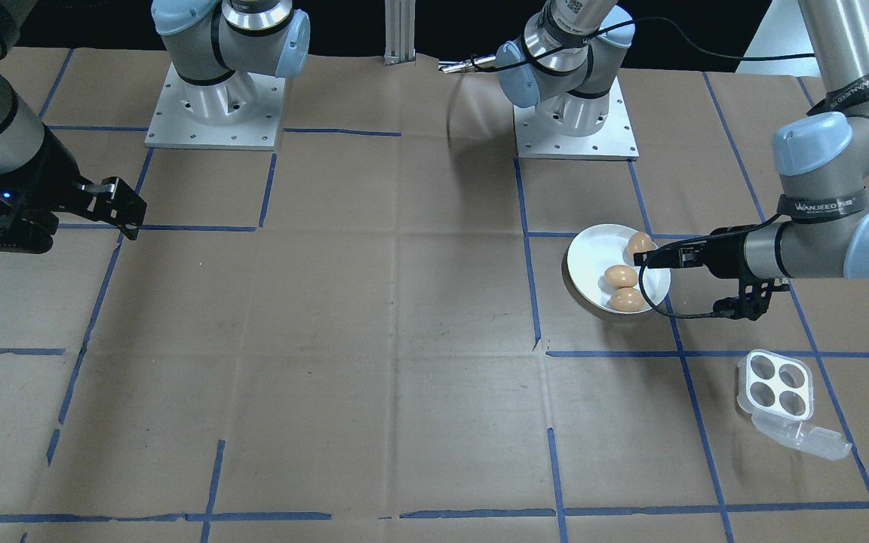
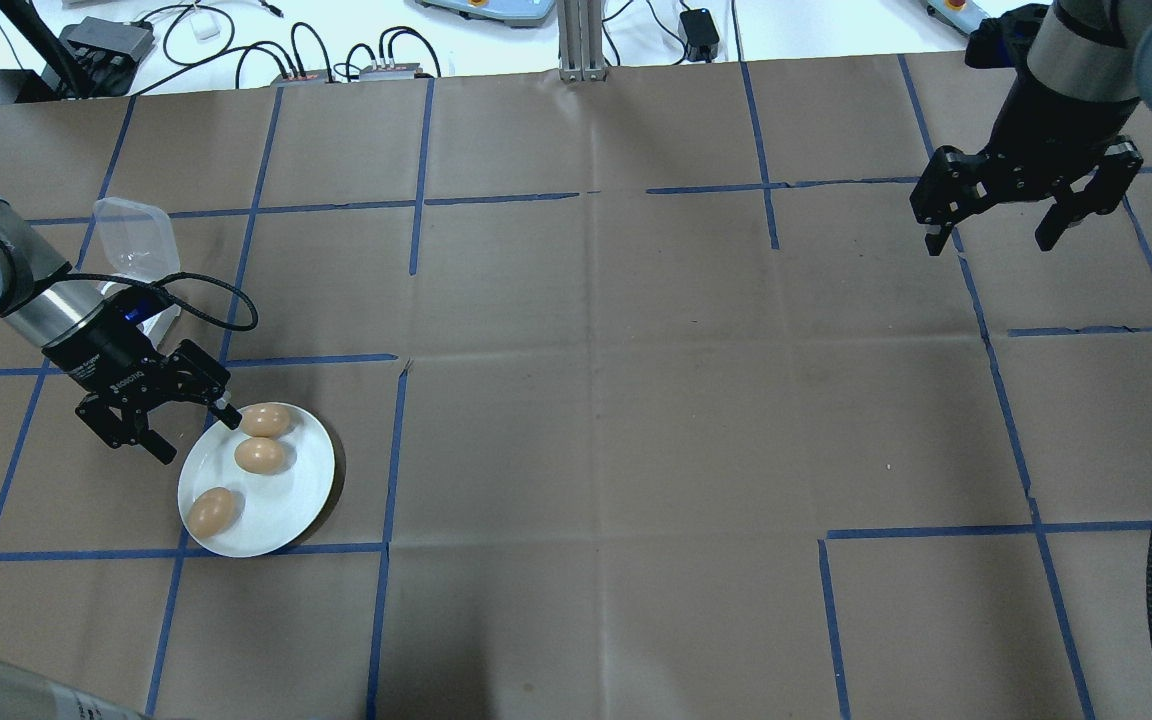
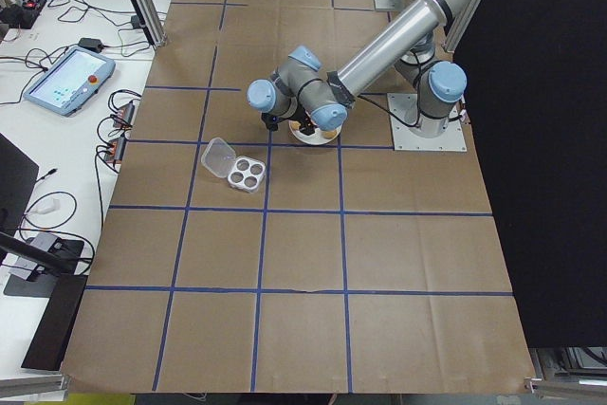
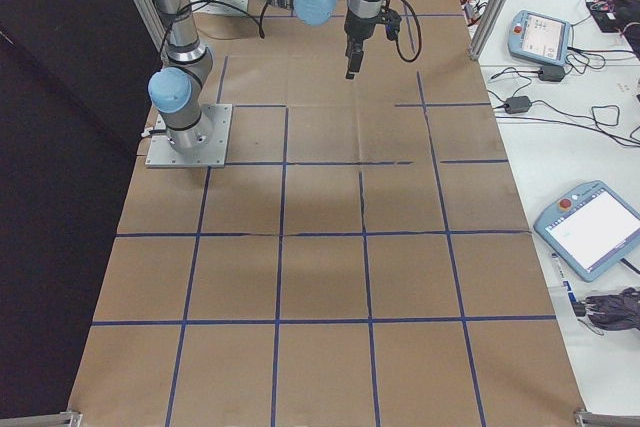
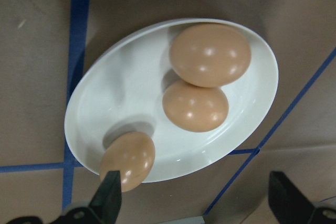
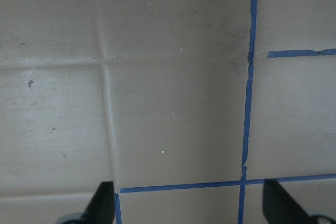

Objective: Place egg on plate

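The round white plate (image 2: 288, 497) lies at the table's near left and holds three brown eggs: one (image 2: 266, 420) at the far rim, one (image 2: 259, 455) in the middle and one (image 2: 211, 511) near the front rim. My left gripper (image 2: 198, 437) hangs open and empty at the plate's left edge, one fingertip close to the far egg. The left wrist view shows the plate (image 5: 121, 93) and all three eggs ahead of the open gripper (image 5: 194, 203). Far from the plate, my right gripper (image 2: 991, 240) is held open over bare paper, holding nothing.
A small clear four-cup egg carton (image 1: 774, 385), lid open and cups empty, lies just beyond the left arm. Brown paper with blue tape lines covers the table. Cables, teach pendants and a metal post (image 2: 581, 40) line the far edge.
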Motion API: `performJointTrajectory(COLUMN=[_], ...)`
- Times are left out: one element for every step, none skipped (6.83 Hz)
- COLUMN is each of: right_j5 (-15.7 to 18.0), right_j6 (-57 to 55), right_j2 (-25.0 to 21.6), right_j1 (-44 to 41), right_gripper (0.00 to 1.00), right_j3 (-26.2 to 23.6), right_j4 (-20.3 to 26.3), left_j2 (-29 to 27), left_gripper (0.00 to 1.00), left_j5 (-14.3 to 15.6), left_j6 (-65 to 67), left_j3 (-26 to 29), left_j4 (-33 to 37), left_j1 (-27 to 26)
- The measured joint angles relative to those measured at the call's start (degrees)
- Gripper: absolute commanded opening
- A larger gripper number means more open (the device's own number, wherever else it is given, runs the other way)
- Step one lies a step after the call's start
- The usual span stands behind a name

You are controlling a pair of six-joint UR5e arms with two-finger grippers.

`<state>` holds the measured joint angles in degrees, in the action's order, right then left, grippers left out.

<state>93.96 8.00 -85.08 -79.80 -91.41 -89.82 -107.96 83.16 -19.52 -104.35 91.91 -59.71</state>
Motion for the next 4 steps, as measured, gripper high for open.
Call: performJointTrajectory(right_j5=[0.0, 0.0, 0.0, 0.0], right_j6=[0.0, 0.0, 0.0, 0.0], right_j2=[0.0, 0.0, 0.0, 0.0], right_j1=[0.0, 0.0, 0.0, 0.0], right_gripper=[1.00, 1.00, 1.00, 1.00], right_j3=[0.0, 0.0, 0.0, 0.0], right_j4=[0.0, 0.0, 0.0, 0.0], left_j2=[0.4, 0.9, 1.6, 2.2], left_gripper=[0.99, 0.99, 0.99, 0.99], left_j5=[0.6, 0.8, 0.9, 0.8], left_j6=[0.2, 0.4, 0.7, 2.1], left_j3=[1.6, 3.9, 6.9, 10.0], left_j4=[-3.2, -6.8, -9.7, -11.5], left_j1=[0.0, -0.2, -1.0, -3.0])
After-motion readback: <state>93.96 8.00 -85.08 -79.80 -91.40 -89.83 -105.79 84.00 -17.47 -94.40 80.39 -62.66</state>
